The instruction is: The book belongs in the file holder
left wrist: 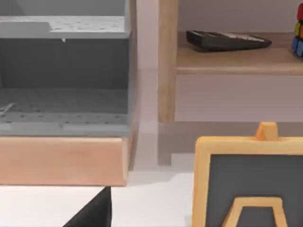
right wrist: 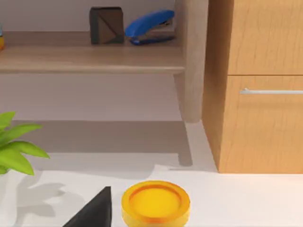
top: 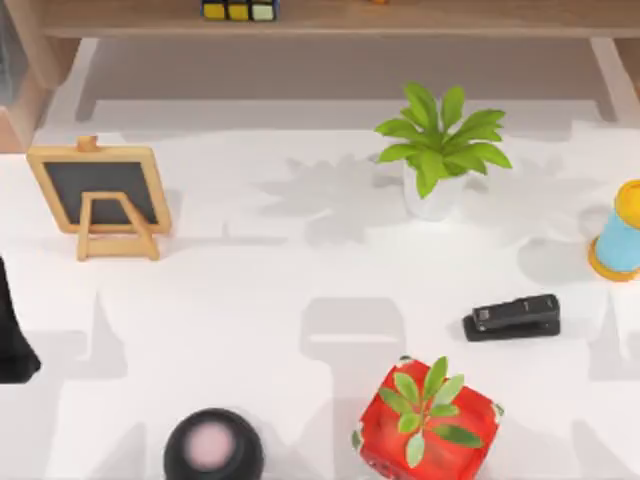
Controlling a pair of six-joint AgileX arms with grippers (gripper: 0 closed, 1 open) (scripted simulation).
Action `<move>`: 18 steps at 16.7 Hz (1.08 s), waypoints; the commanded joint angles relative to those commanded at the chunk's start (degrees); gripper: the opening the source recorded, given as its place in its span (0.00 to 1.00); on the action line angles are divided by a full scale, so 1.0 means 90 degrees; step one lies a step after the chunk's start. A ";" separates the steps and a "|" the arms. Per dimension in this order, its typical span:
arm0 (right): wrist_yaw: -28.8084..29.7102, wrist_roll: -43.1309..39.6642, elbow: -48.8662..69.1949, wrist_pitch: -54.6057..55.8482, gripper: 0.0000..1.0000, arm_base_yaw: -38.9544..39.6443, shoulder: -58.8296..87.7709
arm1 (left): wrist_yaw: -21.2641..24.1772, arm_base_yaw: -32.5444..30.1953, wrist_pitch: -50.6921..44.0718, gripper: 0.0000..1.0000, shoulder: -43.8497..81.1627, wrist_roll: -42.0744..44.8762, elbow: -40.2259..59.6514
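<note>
Top view first: the white table (top: 250, 300) has a small chalkboard easel (top: 100, 195) near its left edge, toward the back. A potted plant (top: 440, 150) stands near the back edge, right of the middle. A black stapler (top: 512, 317) lies toward the right edge. A red box with a plant (top: 428, 420) and a round black thing (top: 213, 447) sit at the front edge. A blue and yellow roll (top: 620, 232) is at the right edge. My left arm (top: 15, 320) is a dark shape at the left edge.

Left wrist view: the grey file holder (left wrist: 64, 71) sits on a wooden block (left wrist: 64, 161), just past the table's back left corner. The easel is near it. A dark bit of the left gripper (left wrist: 94, 210) pokes in; I cannot tell if it is open or closed.

Right wrist view: the yellow top of the roll is close by, beside a dark bit of the right gripper (right wrist: 94, 210); I cannot tell its state either. A blue stapler (right wrist: 149, 26) lies on a shelf (right wrist: 90, 59).

I cannot tell where the book is.
</note>
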 joint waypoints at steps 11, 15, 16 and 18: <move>0.0000 0.0000 0.0000 0.0000 1.00 0.0000 0.0000 | -0.0643 -0.0564 0.0008 1.00 0.1986 -0.0168 0.2471; 0.0000 0.0000 0.0000 0.0000 1.00 0.0000 0.0000 | -0.1121 -0.1122 -0.0137 1.00 0.3853 -0.0126 0.4450; 0.0000 0.0000 0.0000 0.0000 1.00 0.0000 0.0000 | -0.1250 -0.1275 -0.0195 1.00 0.4380 -0.0098 0.4972; 0.0000 0.0000 0.0000 0.0000 1.00 0.0000 0.0000 | -0.1518 -0.1591 -0.0340 1.00 0.5485 -0.0021 0.6019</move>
